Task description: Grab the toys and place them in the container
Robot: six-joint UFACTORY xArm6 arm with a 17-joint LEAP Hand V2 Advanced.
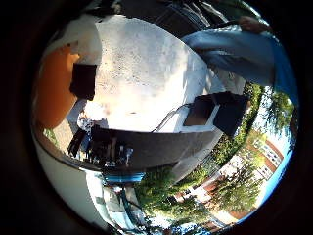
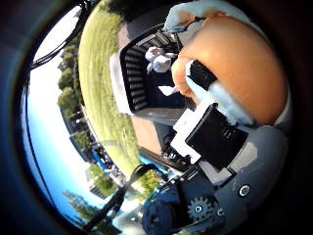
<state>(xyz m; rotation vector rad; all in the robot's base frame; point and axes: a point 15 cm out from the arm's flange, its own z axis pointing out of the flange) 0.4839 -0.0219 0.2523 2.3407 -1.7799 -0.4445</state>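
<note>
A large orange soft toy with white patches fills much of the right thumb side palm view and lies close against the palm. My right hand has its black and white fingers curled against the toy. The toy's orange side also shows at the edge of the right little finger side palm view, beside a black fingertip. A black slatted container stands below on a table, with small pale toys inside it.
A pale tabletop and a dark table edge lie below. Grass, trees and a brick building surround the spot.
</note>
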